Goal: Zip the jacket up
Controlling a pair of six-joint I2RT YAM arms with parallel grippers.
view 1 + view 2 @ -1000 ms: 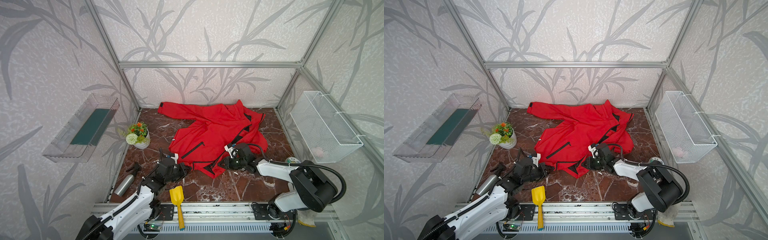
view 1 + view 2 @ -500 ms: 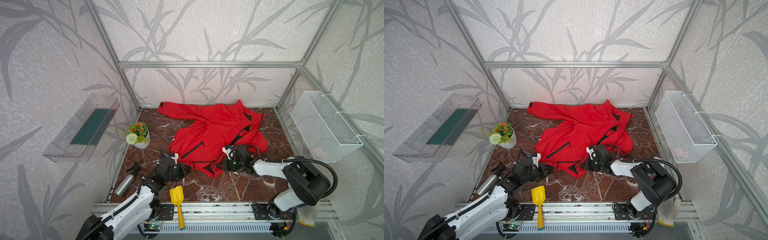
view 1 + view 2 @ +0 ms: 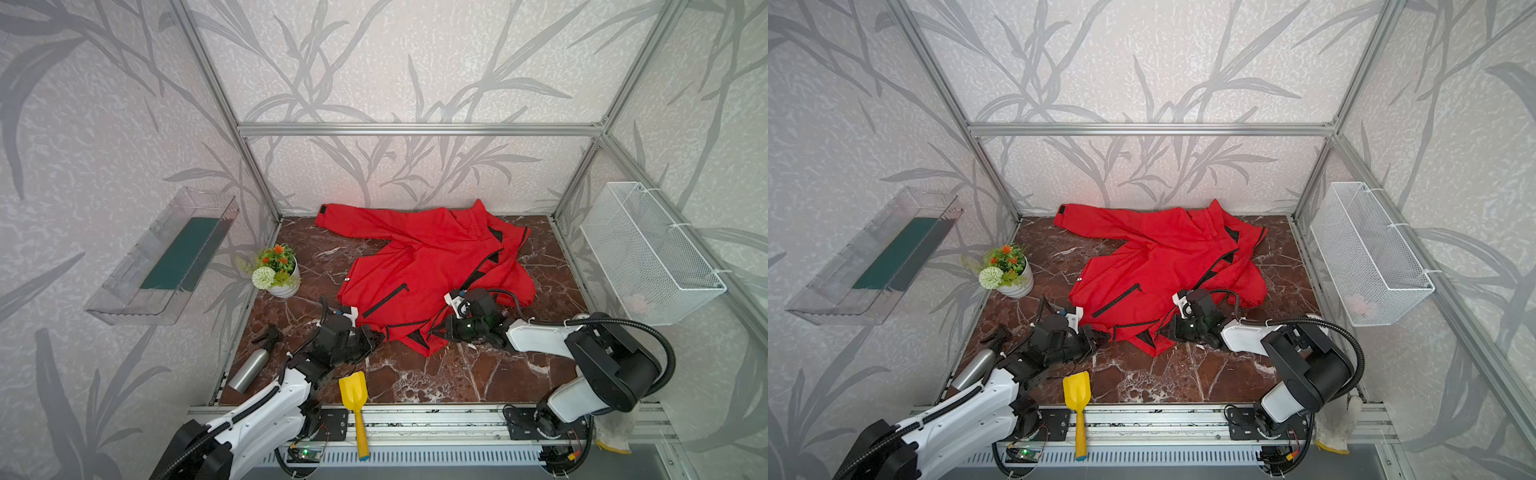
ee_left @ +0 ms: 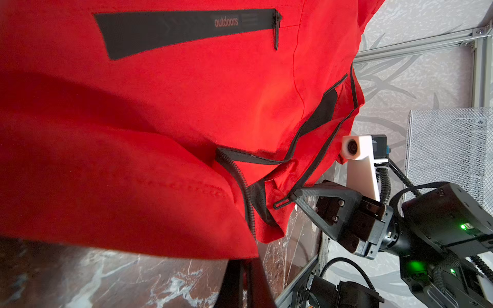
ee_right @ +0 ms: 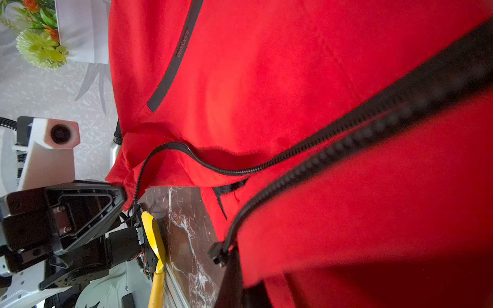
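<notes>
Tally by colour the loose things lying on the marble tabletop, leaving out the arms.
Red: 1, jacket
Yellow: 1, scoop
Silver: 1, spray bottle
White: 1, flowerpot
Total: 4

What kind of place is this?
Probably a robot test booth, not a home: an aluminium frame holds leaf-patterned wall panels, and the left arm and right arm are bolted to a rail beside a marble-look tabletop.

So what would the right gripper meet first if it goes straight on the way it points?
The jacket: the right gripper is shut on its zipper edge. Beyond the fabric, probably the left gripper; depth is unclear.
</notes>
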